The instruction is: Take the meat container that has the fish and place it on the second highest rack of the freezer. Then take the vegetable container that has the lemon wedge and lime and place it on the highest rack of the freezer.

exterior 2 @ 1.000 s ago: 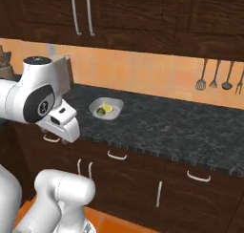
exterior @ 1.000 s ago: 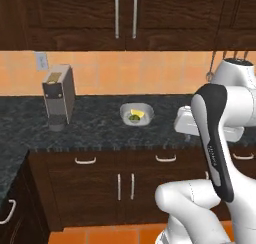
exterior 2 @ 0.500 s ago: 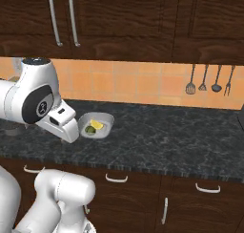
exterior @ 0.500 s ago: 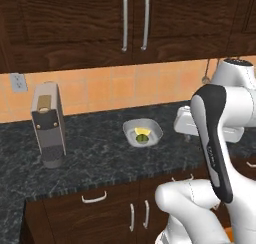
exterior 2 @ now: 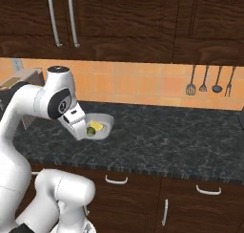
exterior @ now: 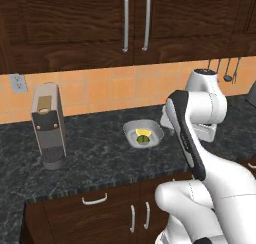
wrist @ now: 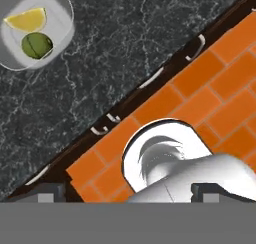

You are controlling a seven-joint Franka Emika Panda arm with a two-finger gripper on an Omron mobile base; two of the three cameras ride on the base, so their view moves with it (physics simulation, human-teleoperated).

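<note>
The vegetable container is a pale shallow bowl on the dark stone counter, holding a yellow lemon wedge and a green lime. In the right base view the container lies just right of my hand, with my gripper pointing down at the counter's front part beside it. In the hand view the container is at the top left, and my gripper stands open with nothing between its fingertips. The meat container with the fish and the freezer are out of view.
A grey coffee machine stands on the counter at the left. Kitchen utensils hang on the orange tiled wall at the right. Dark upper cabinets hang overhead and drawer fronts line the counter's front. Orange floor tiles lie below.
The whole picture has shifted in both base views, so the base has moved; the counter and container now appear closer. The gripper has stayed open.
</note>
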